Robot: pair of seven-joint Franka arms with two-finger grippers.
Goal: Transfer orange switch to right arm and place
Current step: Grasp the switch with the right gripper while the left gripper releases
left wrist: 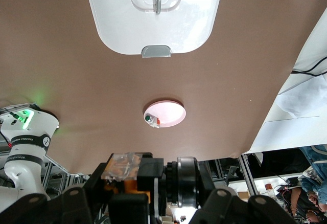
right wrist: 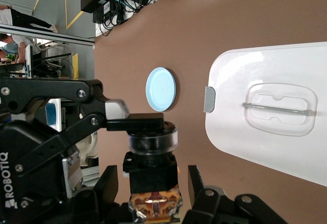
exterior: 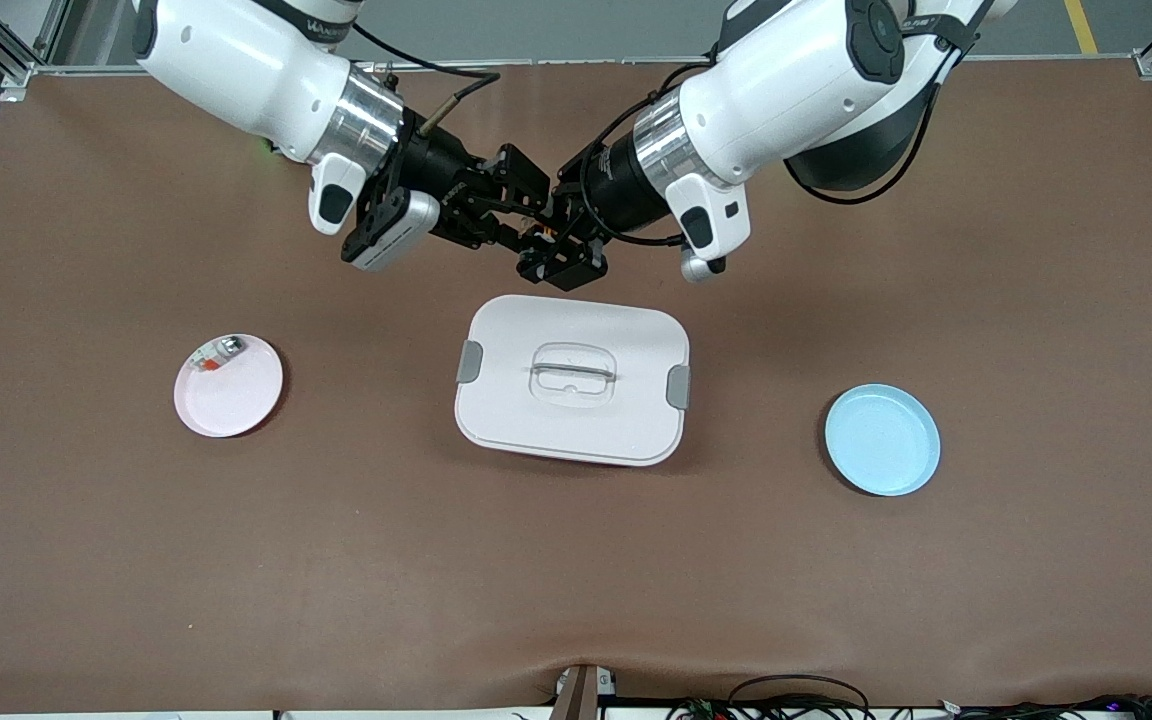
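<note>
From the front, the left gripper (exterior: 564, 252) and the right gripper (exterior: 521, 215) meet in the air above the bare mat, just off the base-side edge of the white lidded container (exterior: 572, 380), with the orange switch (exterior: 542, 237) pinched between them. A pink plate (exterior: 229, 386) (holding a small silvery piece with a red bit) lies toward the right arm's end, a blue plate (exterior: 882, 440) toward the left arm's end. The left wrist view shows its jaws clamped on the orange switch (left wrist: 134, 184). In the right wrist view, the switch (right wrist: 152, 178) sits between the right gripper's fingers (right wrist: 116, 108), which stand around it; whether they grip yet I cannot tell. The handover looks midway: release and placing remain.
</note>
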